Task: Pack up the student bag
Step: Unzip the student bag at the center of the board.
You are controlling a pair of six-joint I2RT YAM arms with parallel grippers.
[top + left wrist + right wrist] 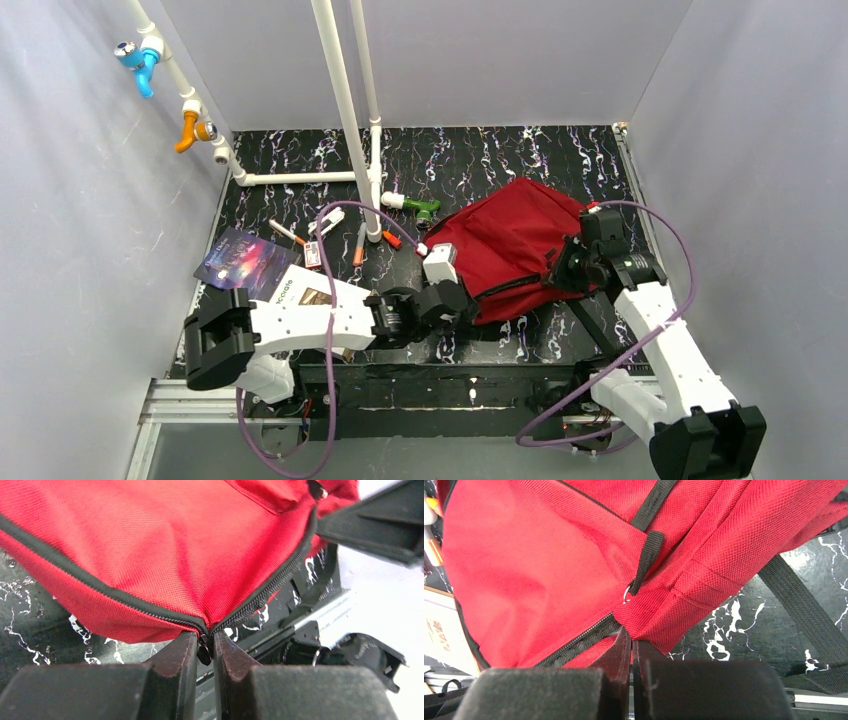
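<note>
Bag (508, 245) lies flat on the table (470, 160), right of centre, between the two grippers. It is tilted, with its top corner toward the far right.

Left gripper (205, 642) is at the bag's near-left corner, where the black zip line bends. Jaws are almost together, a narrow slit only, with the dark zip pull (203, 654) pinched in it. Red fabric sits just above the fingertips.

Right gripper (630, 636) is at the bag's right edge. Jaws are fully closed and nipping the bag's red seam at the end of the zipper tape. A black webbing tab with a small metal ring (626, 594) hangs just above the tips. A black strap (804, 617) runs across the table to the right of them.

Left of the bag: a dark book (245, 262) at the near left, loose markers (358, 245) around the white pipe (345, 110), and a green-and-white item (418, 207) just far-left of the bag. None of them touch the bag.
</note>
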